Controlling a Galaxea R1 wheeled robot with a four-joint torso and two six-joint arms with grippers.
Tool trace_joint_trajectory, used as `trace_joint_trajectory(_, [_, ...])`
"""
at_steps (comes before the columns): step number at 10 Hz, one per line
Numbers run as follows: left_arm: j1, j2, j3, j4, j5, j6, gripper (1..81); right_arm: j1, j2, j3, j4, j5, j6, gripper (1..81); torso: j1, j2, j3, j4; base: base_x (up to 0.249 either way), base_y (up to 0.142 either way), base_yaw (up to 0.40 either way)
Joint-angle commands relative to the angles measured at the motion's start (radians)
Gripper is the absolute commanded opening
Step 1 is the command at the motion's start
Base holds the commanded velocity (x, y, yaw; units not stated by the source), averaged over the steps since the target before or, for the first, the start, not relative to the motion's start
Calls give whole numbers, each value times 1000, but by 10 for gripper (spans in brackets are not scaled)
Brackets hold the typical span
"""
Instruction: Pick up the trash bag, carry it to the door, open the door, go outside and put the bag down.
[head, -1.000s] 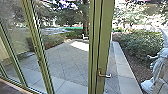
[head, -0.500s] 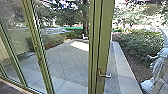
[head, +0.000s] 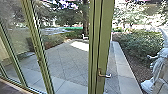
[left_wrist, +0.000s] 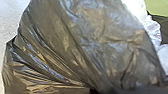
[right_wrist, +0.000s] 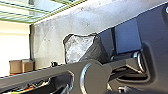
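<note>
One trash bag (left_wrist: 95, 45), of dark, glossy film, is immediately in front of the left end effector. Its film is creased, and long folds converge close to that end effector. The state of the left end effector, wide, narrow or holding, cannot be determined. Whitish translucent plastic (left_wrist: 153, 31) adjoins the dark film, with a green area (left_wrist: 158, 7) beyond it. From the right end effector, the bag is seen past the robot's own jointed bar, its whitish part and dark film both visible, with the pale floor (right_wrist: 52, 35) behind it. The state of the right end effector likewise cannot be determined. Farther out from the right end effector, brown boxes (right_wrist: 16, 67) stand side by side, near a pale wall (right_wrist: 15, 42) and green-framed glazing (right_wrist: 15, 18). Ahead of both end effectors, the head view gives a green door frame (head: 106, 45) with a metal lever handle (head: 104, 75) projecting from it. Beyond the glass lies diagonal-jointed paving (head: 62, 60) with a bright sunlit patch (head: 78, 45). A light stone border (head: 125, 67) runs along the paving; past it are a leafy shrub (head: 140, 43) and a whitish statue (head: 158, 67). A tree trunk (head: 85, 22) rises at the far side of the paving.
</note>
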Motion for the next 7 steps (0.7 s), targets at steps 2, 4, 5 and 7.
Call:
trace_joint_trajectory(2, [-43, 3, 8, -4, 69, 0, 10, 120, -202, 178, 49, -35, -1, 811, 0, 0, 0, 0, 0, 0, 0])
trace_joint_trajectory(4, [-43, 4, 8, -3, 69, 0, 10, 171, -271, 249, 75, -42, -2, 811, 0, 0, 0, 0, 0, 0, 0])
trace_joint_trajectory(5, [-43, 4, 8, -3, 69, 0, 10, 206, -288, 264, 84, -44, -1, 811, 0, 0, 0, 0, 0, 0, 0])
trace_joint_trajectory(7, [-43, 1, 8, -3, 69, 0, 10, 274, -331, 321, 115, -94, 2, 811, 0, 0, 0, 0, 0, 0, 0])
